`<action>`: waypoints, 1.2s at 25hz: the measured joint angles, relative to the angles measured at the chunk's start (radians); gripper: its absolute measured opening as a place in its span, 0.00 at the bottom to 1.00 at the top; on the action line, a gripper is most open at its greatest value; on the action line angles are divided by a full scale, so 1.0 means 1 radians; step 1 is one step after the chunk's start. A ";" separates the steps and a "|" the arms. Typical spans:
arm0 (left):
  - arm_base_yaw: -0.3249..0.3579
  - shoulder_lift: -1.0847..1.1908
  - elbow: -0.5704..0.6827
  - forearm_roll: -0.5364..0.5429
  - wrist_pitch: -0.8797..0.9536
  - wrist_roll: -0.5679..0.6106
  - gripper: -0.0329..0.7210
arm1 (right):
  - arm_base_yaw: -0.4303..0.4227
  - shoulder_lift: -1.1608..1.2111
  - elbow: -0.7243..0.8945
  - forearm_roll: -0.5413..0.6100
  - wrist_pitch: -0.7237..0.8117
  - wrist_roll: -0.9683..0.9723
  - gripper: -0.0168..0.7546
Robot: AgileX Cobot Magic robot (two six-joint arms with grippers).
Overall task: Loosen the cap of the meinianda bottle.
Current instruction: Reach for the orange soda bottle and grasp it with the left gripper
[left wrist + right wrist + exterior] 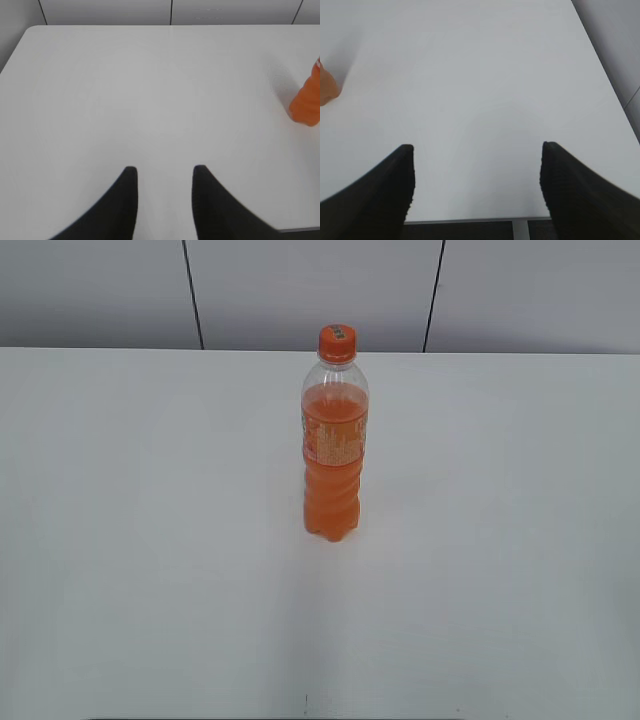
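— Exterior view first: where is the meinianda bottle (335,455) sitting?

— It is standing upright on the white table (150,540), near the middle and toward twelve o'clock, with the cap (337,342) sitting on its neck (the small green-yellow mark is showing on top). No gripper is showing in that view.

— What is the left gripper (164,175) doing?

— Its black fingers are standing narrowly apart over bare tabletop, gripping nothing. The bottle's orange base is peeking in at three o'clock, well apart from it.

— And the right gripper (477,150)?

— It is gaping wide, also holding nothing, near the table's near edge. An orange sliver of the bottle is showing at nine o'clock.
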State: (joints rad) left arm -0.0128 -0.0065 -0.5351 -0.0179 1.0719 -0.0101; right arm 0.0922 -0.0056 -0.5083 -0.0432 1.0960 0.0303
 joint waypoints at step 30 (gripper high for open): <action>0.000 0.000 0.000 0.000 0.000 0.000 0.37 | 0.000 0.000 0.000 0.000 0.000 0.000 0.78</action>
State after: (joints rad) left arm -0.0128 -0.0065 -0.5351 -0.0179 1.0719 -0.0101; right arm 0.0922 -0.0056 -0.5083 -0.0432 1.0960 0.0303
